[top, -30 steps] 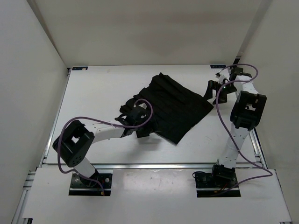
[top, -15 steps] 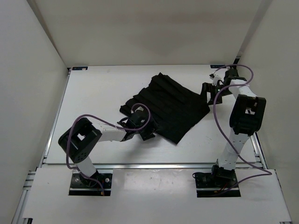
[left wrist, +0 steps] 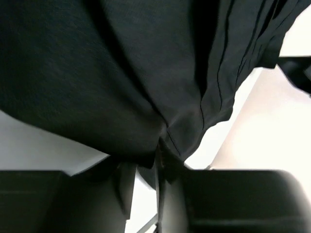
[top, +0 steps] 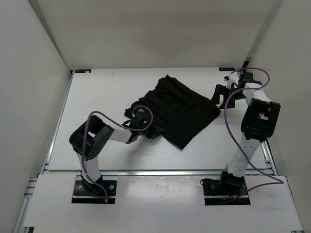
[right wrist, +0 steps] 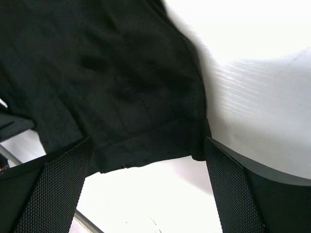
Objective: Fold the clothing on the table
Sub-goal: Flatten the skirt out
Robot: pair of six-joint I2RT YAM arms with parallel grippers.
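Plainly, the left claw [left wrist: 158, 156] pinches the clothing [left wrist: 121, 73].

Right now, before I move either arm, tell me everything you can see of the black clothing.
The clothing is black, soft, matte fabric with parallel pleat lines. It is roughly square and lies turned like a diamond on the white table, mostly flat but rumpled along its near-left edge. There the left gripper has closed on a gathered fold, which puckers in the left wrist view. The right gripper stands open at its right corner, the hem between its fingers. Contact there is unclear.
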